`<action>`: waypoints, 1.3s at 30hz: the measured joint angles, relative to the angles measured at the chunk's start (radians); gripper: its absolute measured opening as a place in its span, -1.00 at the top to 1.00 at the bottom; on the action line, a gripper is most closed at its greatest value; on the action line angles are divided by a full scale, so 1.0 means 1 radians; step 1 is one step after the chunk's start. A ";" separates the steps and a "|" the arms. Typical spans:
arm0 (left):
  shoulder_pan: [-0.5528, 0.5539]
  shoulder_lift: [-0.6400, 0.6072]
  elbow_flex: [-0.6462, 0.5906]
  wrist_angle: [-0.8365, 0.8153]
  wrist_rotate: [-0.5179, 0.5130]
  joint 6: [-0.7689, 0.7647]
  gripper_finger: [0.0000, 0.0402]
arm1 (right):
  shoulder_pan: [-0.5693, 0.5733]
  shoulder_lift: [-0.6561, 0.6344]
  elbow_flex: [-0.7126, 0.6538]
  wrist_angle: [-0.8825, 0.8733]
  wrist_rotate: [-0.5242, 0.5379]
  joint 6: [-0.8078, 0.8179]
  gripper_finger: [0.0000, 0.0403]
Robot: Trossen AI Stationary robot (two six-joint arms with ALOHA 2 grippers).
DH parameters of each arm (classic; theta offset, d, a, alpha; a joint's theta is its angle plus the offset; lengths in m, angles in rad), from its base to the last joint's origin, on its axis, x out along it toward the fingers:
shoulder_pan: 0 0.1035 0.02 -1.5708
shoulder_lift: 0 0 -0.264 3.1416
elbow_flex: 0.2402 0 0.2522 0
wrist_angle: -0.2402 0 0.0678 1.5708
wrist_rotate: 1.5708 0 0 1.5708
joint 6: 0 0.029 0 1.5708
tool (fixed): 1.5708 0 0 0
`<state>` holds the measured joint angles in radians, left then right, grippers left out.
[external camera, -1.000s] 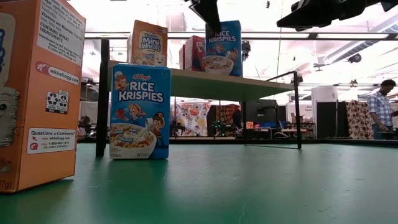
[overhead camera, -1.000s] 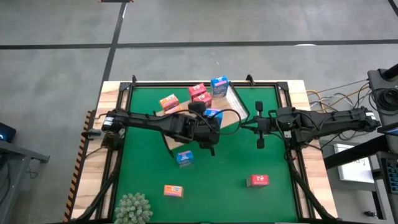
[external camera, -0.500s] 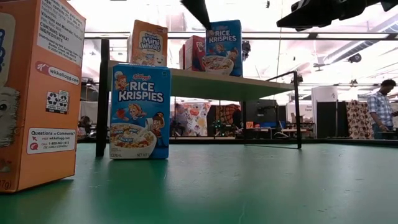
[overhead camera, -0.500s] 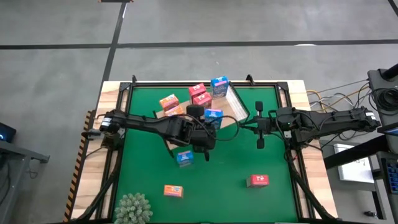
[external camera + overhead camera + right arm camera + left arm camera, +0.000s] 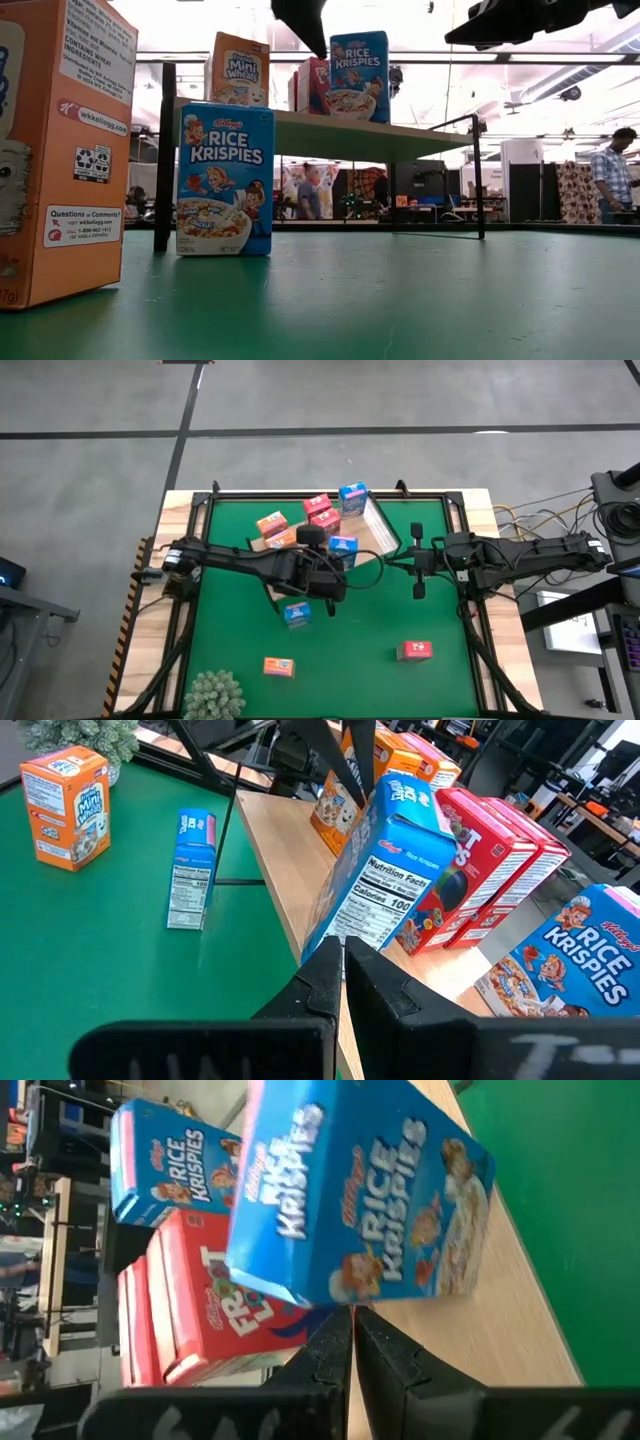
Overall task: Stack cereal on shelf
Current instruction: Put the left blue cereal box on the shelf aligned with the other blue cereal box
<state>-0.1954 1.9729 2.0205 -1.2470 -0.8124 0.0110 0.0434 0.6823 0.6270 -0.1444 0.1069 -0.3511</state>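
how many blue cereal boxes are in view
3: the far blue box at the shelf's back end, the middle blue box also on it, the loose blue box on the green mat.

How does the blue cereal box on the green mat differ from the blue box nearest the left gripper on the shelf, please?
The blue box on the mat stands on green table mat; the blue box on the shelf stands on the light-wood shelf. The first stands alone; the second has red boxes close by. Both are upright Rice Krispies boxes.

Robot: two slim black jointed arms, left and right, black cable looped beside left wrist.
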 joint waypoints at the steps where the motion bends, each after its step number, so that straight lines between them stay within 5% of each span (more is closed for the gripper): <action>1: 0.002 0.001 0.000 0.009 -0.001 -0.001 1.00 | 0.000 0.000 0.000 -0.001 0.000 0.000 0.96; 29: 0.034 0.024 -0.019 0.250 0.012 -0.003 1.00 | 0.000 0.002 0.000 0.009 0.000 -0.007 0.96; 39: 0.012 -0.007 -0.020 0.218 0.011 0.006 1.00 | 0.000 0.103 0.000 0.173 -0.001 -0.081 0.96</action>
<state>-0.1833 1.9655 2.0006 -1.0291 -0.8012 0.0168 0.0433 0.7848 0.6266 0.0284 0.1062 -0.4317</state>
